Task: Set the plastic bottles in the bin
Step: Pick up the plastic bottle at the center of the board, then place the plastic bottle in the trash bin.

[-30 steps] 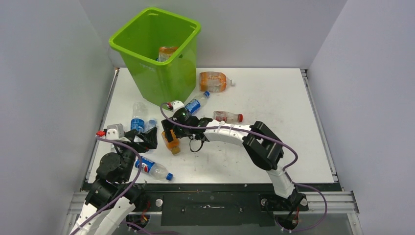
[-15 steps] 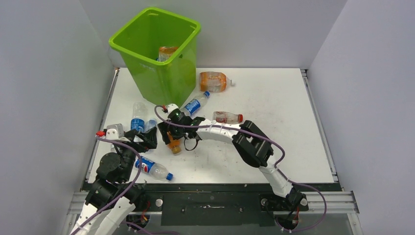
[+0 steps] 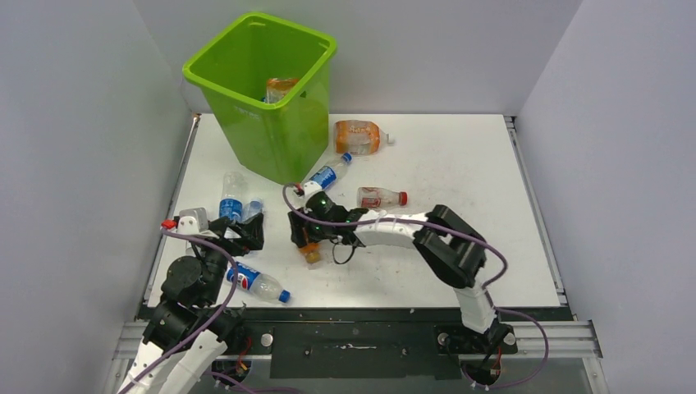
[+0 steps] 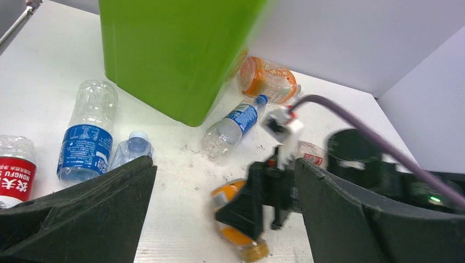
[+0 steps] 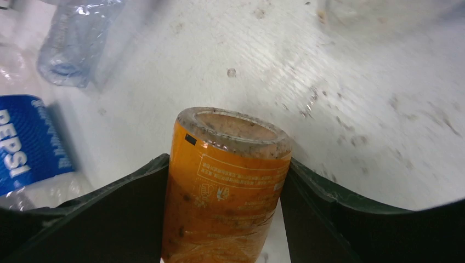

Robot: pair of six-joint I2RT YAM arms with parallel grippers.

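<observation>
— Orange bottle (image 3: 312, 250) first: it is at the near-left middle of the surface (image 3: 460, 180), and your right claw (image 5: 226, 163) is pinching it, one finger flat against each side of its body.

— Yes, and from above you cannot tell whether it rests on the surface or hangs just over it.

— Work outward from that bottle. The bin (image 3: 271, 123) stands upright at 11 o'clock, with one orange-labelled bottle (image 3: 281, 89) showing inside it.

— At 12 o'clock you have a blue-label bottle (image 3: 326, 176) lying just beside the bin's foot. A red-label bottle (image 3: 380, 197) lies at 2 o'clock, and farther out at 1 o'clock is a fat orange-label bottle (image 3: 359, 136).

— On the other side, a Pepsi bottle (image 3: 258, 283) lies at 8 o'clock, near the front edge.

— Your left claw (image 3: 250, 232) is at 9 o'clock, spread wide and holding nothing. A tall clear bottle (image 3: 232, 197) lies just beyond it, at 10 o'clock.
</observation>
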